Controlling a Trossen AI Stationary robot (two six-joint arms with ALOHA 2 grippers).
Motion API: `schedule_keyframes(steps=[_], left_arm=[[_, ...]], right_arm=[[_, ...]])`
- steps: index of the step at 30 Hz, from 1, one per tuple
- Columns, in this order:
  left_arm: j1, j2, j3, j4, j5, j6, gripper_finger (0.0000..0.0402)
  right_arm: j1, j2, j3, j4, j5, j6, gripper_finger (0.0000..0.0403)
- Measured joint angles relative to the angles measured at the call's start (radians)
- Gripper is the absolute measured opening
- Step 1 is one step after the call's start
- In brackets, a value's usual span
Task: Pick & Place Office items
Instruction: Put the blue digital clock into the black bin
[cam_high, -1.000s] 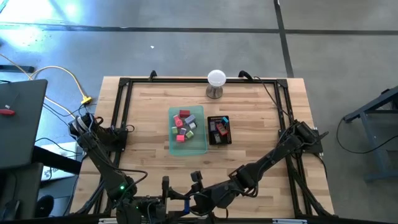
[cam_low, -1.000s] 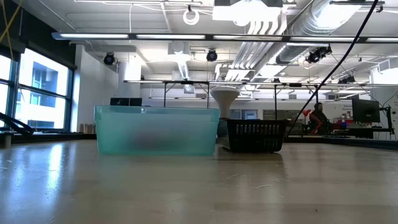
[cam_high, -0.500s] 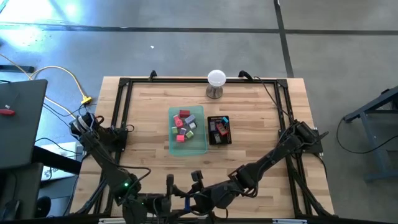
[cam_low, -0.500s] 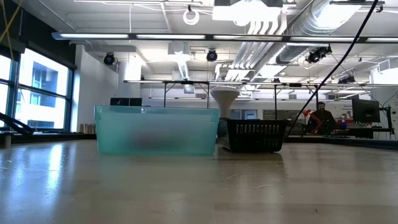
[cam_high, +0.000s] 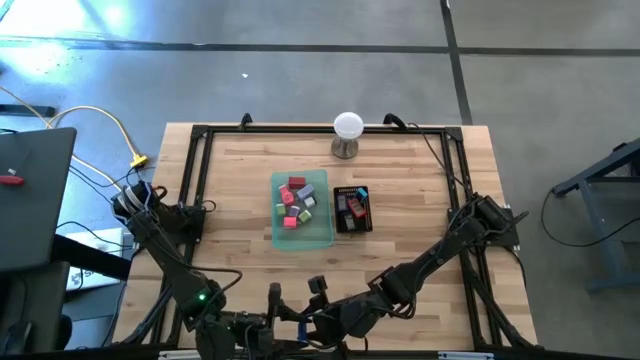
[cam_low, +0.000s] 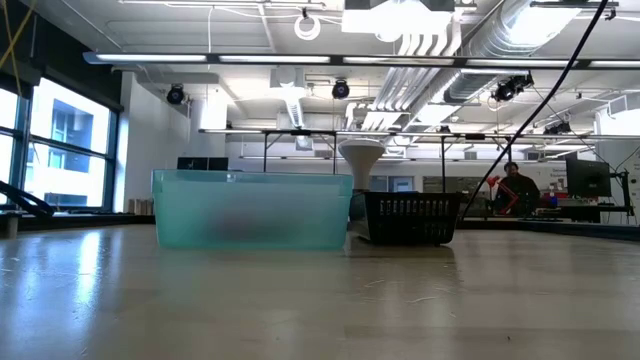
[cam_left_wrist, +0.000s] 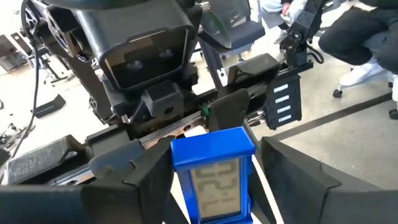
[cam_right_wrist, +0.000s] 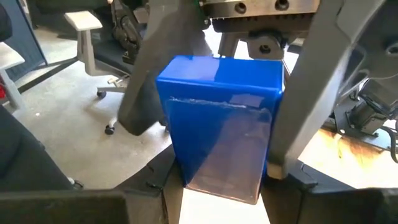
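Well above the table's near edge (cam_high: 250, 310), both grippers' fingers (cam_right_wrist: 314, 81) pinch 1 blue digital clock (cam_right_wrist: 221, 124).

Both arms folded well above table's near edge; left gripper (cam_high: 272, 318) and right gripper (cam_high: 316, 312) face each other, nearly touching.

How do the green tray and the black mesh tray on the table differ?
The green tray is translucent with solid walls; the black mesh tray is dark and perforated. The green tray is wider and taller than the black mesh tray in the low view. The green tray lies left of the black mesh tray from above. Both hold small coloured office items and stand side by side.
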Motion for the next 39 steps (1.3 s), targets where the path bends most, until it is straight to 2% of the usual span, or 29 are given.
schedule_keyframes(steps=[10, 13, 18, 22, 26, 30, 33, 36, 39], left_arm=[[-0.001, 0.0, 0.0, -0.009, 0.004, -0.009, 0.0316], [-0.001, 0.0, 0.0, -0.015, -0.015, -0.03, 0.0327], [-0.013, 0.0, 0.0, -0.028, -0.133, -0.015, 0.0329], [-0.028, 0.0, 0.0, -0.082, -0.143, -0.015, 0.0329], [-0.03, -0.016, 0.0, -0.14, -0.11, -0.104, 0.0328], [-0.017, -0.042, 0.0, -0.263, -0.034, -0.221, 0.0328], [-0.003, -0.058, 0.0, -0.343, 0.003, -0.29, 0.0328], [0.007, -0.063, 0.0, -0.404, 0.004, -0.345, 0.0328], [0.013, -0.063, 0.0, -0.445, 0.005, -0.373, 0.0328]], right_arm=[[0.0, 0.0, 0.0, -0.031, 0.004, 0.026, 0.0152], [0.001, 0.0, 0.0, -0.071, 0.02, 0.06, 0.0152], [0.017, 0.0, 0.0, -0.209, 0.127, 0.167, 0.0152], [0.036, 0.0, 0.0, -0.335, 0.22, 0.295, 0.0152], [0.058, 0.0, 0.0, -0.498, 0.327, 0.454, 0.0155], [0.071, 0.0, 0.0, -0.733, 0.483, 0.713, 0.0152], [0.064, 0.0, 0.0, -0.93, 0.559, 0.901, 0.0152], [0.033, 0.0, 0.0, -1.098, 0.582, 1.071, 0.0152], [-0.021, 0.0, 0.0, -1.216, 0.568, 1.17, 0.0153]])
